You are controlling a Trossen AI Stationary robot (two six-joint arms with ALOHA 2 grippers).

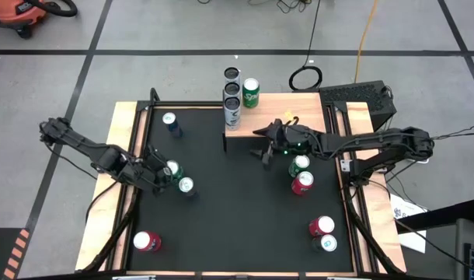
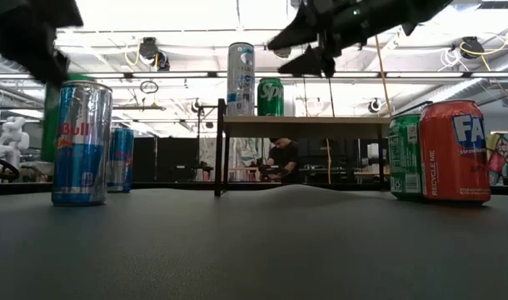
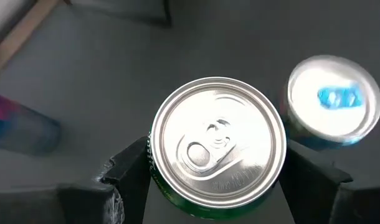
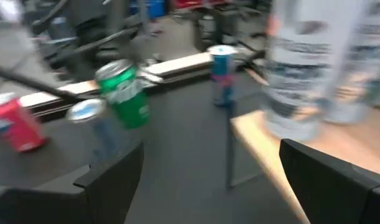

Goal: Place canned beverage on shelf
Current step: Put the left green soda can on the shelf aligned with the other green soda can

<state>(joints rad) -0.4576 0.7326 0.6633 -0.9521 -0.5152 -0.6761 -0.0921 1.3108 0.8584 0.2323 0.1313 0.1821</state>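
Above the tabletop, at its left side, a green can is being held by the left gripper, fingers closed on it. Rigid, smooth, slippery: it is best gripped mid-wall. The right gripper is being held open near the shelf.

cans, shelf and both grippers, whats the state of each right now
green can: lifted off the table, held between the left gripper's fingers
left gripper: around the green can, holding it
Red Bull can: upright, beside the green can
shelf: carrying four upright cans
Sprite can: upright on the shelf
right gripper: open, empty, in the air by the shelf
Fanta can: upright on the table
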